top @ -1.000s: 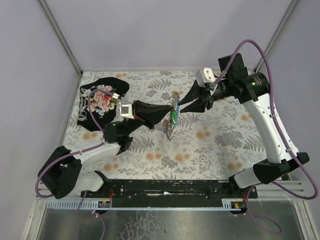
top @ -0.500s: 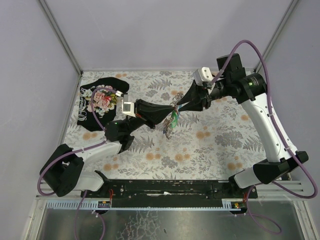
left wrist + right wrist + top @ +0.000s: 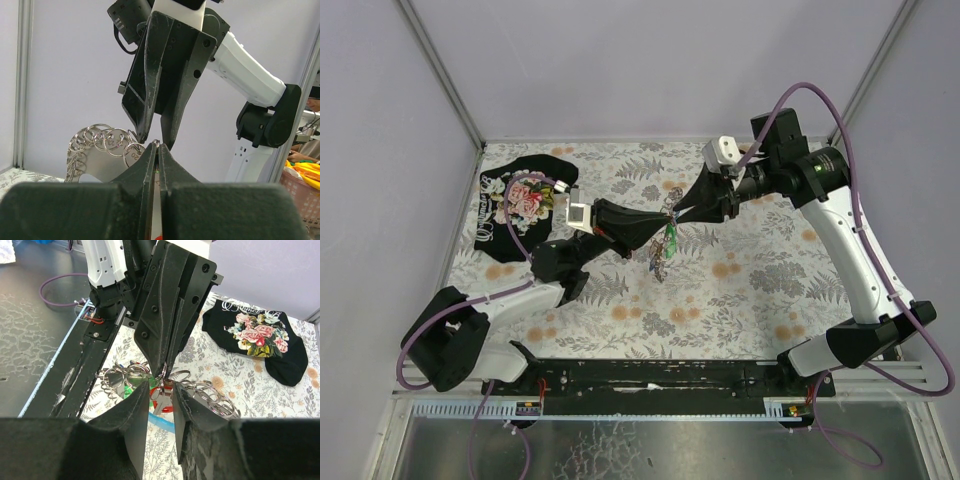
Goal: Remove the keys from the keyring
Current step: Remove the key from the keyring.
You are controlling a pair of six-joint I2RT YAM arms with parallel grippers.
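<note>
My left gripper (image 3: 663, 222) is shut on the thin silvery keyring (image 3: 158, 144) and holds it above the table. The keys (image 3: 663, 250) hang below it in the top view. In the right wrist view I see a red key (image 3: 167, 402), a green key (image 3: 131, 389) and several small split rings (image 3: 210, 397). The light-blue fob (image 3: 161, 423) shows below them. My right gripper (image 3: 677, 212) is open and meets the left gripper tip to tip. Its fingers (image 3: 134, 410) stand on either side of the ring and the red key.
A black floral cloth (image 3: 520, 200) lies at the back left of the patterned table; it also shows in the right wrist view (image 3: 260, 337). A black rail (image 3: 650, 375) runs along the near edge. Grey walls close in the back and sides.
My right gripper has hardly moved, and its tips are still at the left gripper's tip. My left gripper has stayed at about the same height with the keyring, and the keys hang much as before.
</note>
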